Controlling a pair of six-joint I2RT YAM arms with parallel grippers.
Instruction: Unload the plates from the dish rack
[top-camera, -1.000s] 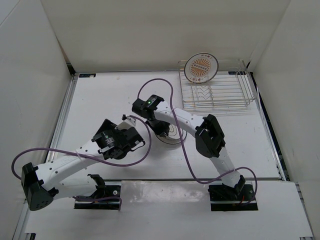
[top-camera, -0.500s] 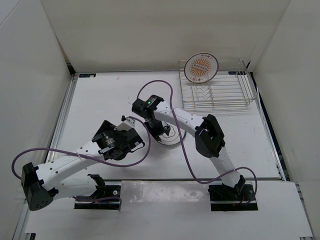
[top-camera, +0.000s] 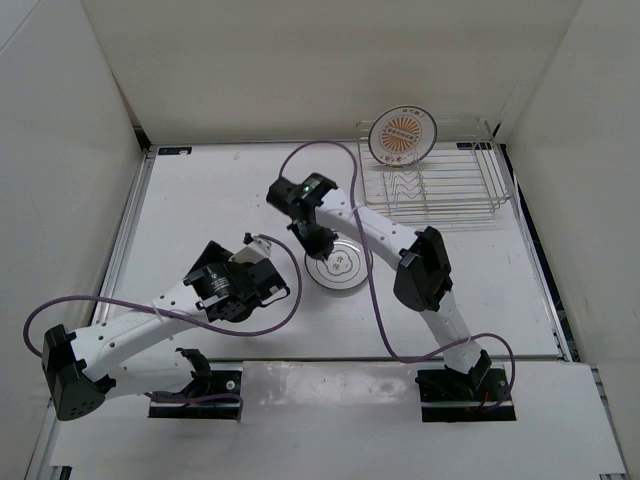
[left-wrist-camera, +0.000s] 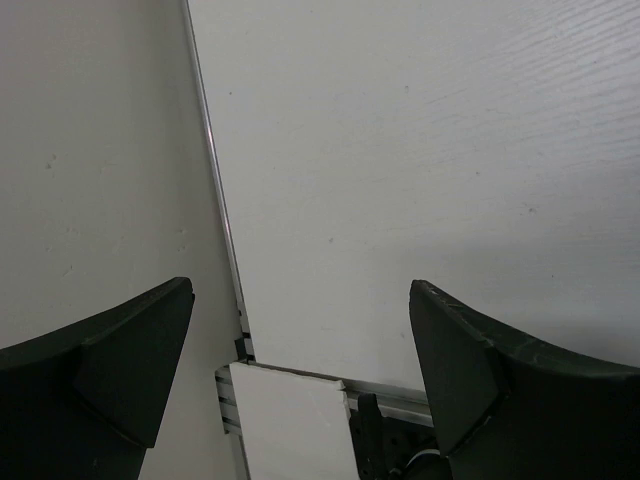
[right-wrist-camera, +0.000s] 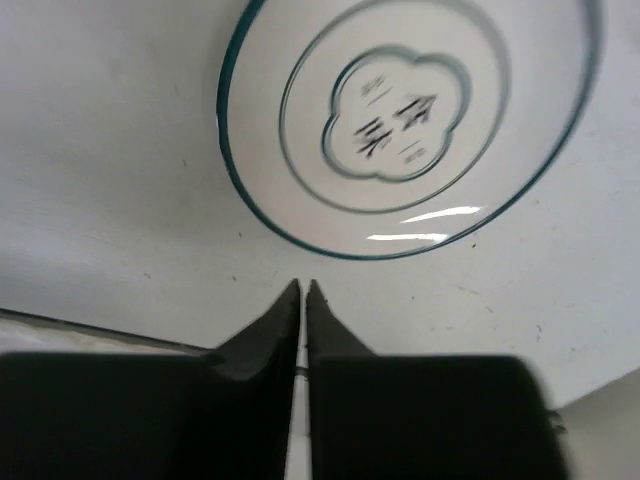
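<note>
**Operator:** Where am I in the job?

**Spotter:** Between plates, I'd say. A white plate (top-camera: 338, 268) lies flat on the table (top-camera: 200, 200) at the centre of the top view, out of the rack (top-camera: 450, 190), which sits upper right. I can't tell whether another plate lies under it. Your right gripper (right-wrist-camera: 304, 290) is pressed together with nothing in it. In its wrist view the tips sit low in the frame, near the plate's rim but apart from it.

**Operator:** And the left?

**Spotter:** The left gripper (left-wrist-camera: 300, 285) is spread wide over bare table, left of centre, and holds nothing.

**Operator:** What remains?

**Spotter:** The orange plate (top-camera: 401, 135) stands upright at the rack's back left corner, near the top of the frame. Your next move, as I judge it, is to lift the right arm clear of the white plate and swing it toward the upper right. Spread the fingers before you arrive — pressed together, they can't take a rim. Come down over the plate's top edge and pinch there. The rack's clear side walls and wires stand close, so draw the plate straight up before you carry it off.
</note>
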